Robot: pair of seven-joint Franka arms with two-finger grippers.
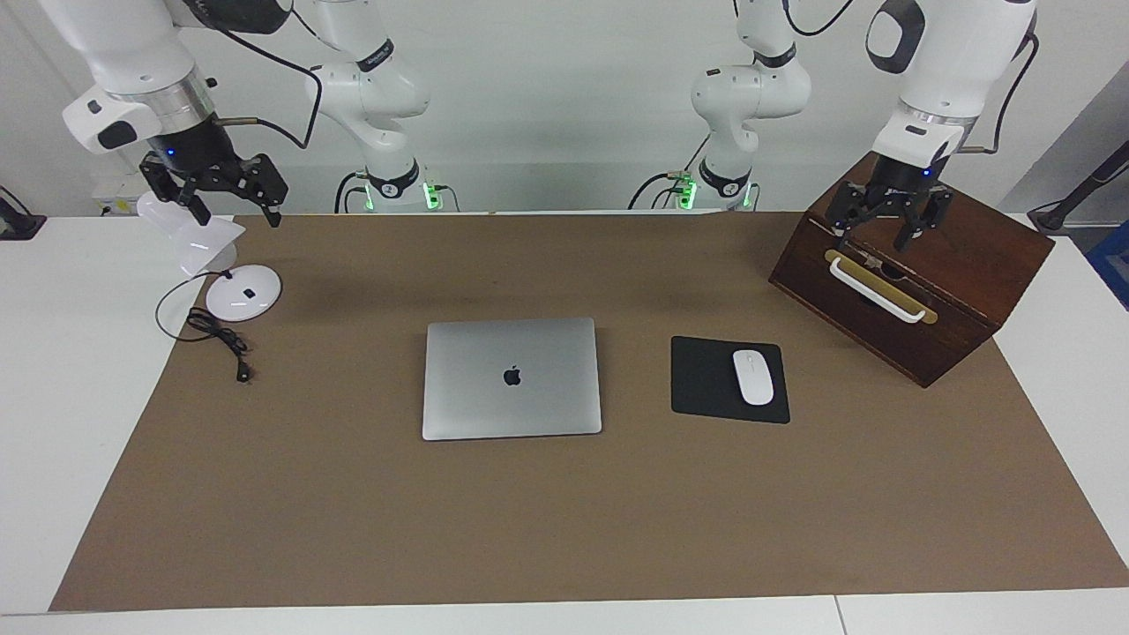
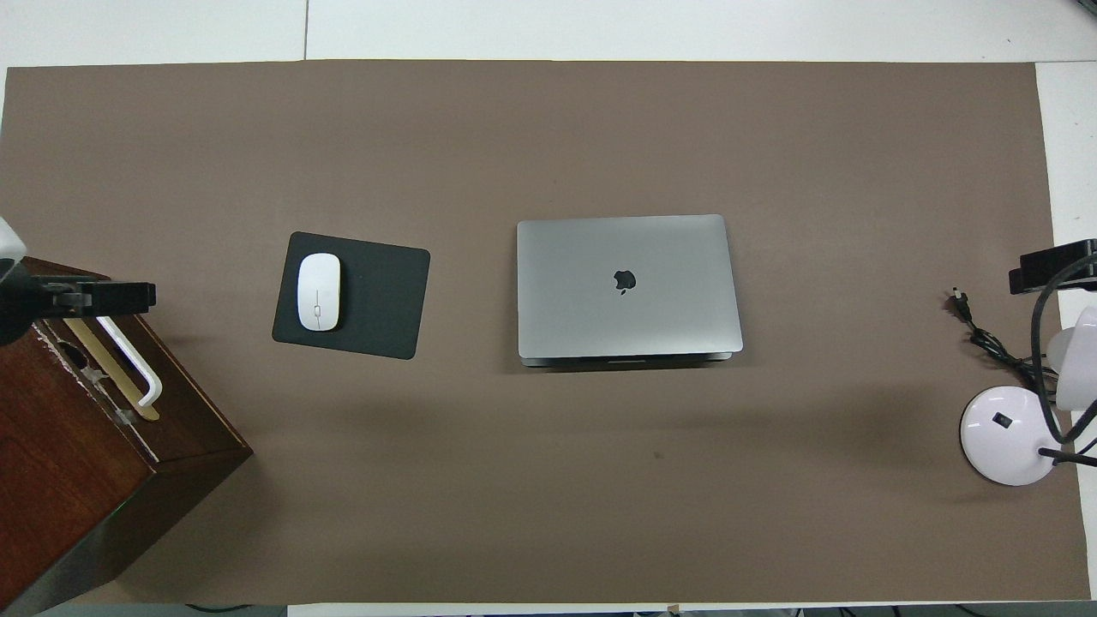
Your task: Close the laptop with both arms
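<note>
The laptop (image 1: 512,377) (image 2: 628,287) lies flat on the brown mat in the middle of the table. Its silver lid is down and the dark apple logo faces up. My left gripper (image 1: 879,231) hangs open over the top of the wooden box, well away from the laptop, with nothing between its fingers. One of its fingers (image 2: 120,296) shows at the edge of the overhead view. My right gripper (image 1: 236,214) hangs open and empty over the white lamp at the right arm's end of the table.
A wooden box (image 1: 917,273) with a white handle stands at the left arm's end. A white mouse (image 1: 752,377) rests on a black mouse pad (image 1: 706,379) between the box and the laptop. A white desk lamp (image 1: 242,293) and its black cable (image 1: 216,335) lie at the right arm's end.
</note>
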